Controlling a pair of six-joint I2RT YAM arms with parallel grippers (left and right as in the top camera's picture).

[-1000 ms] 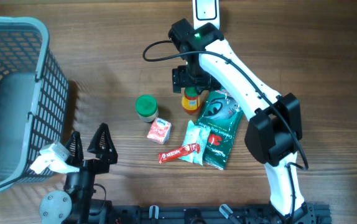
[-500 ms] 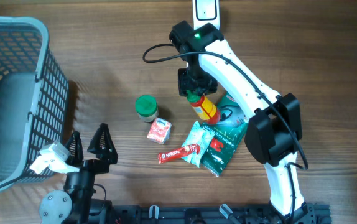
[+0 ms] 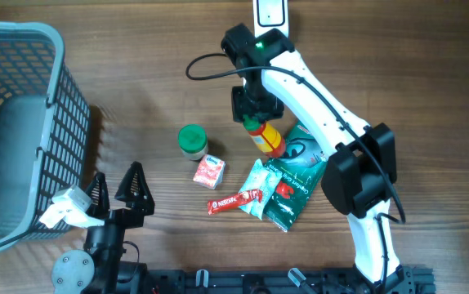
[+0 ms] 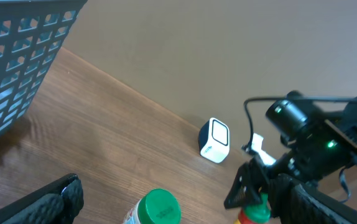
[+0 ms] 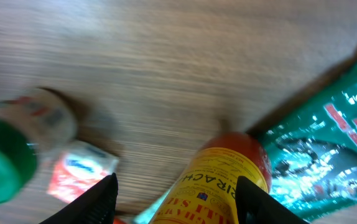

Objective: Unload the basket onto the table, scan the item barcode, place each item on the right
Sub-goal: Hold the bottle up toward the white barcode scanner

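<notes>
Above the wooden table [image 3: 136, 90], the half-closed right gripper [image 3: 255, 110] clamps the sriracha bottle [image 3: 270, 140] beneath it; next, barcode toward the scanner [image 3: 269, 11] beyond.

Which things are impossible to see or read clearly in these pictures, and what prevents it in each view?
- Barcode on the sriracha bottle: too small overhead; out of sight in the right wrist view, where the bottom edge cuts the bottle.
- Label of the green-lidded jar: blurred in the right wrist view; cut by the bottom edge in the left wrist view.
- Face of the scanner: too small, left wrist view.
</notes>
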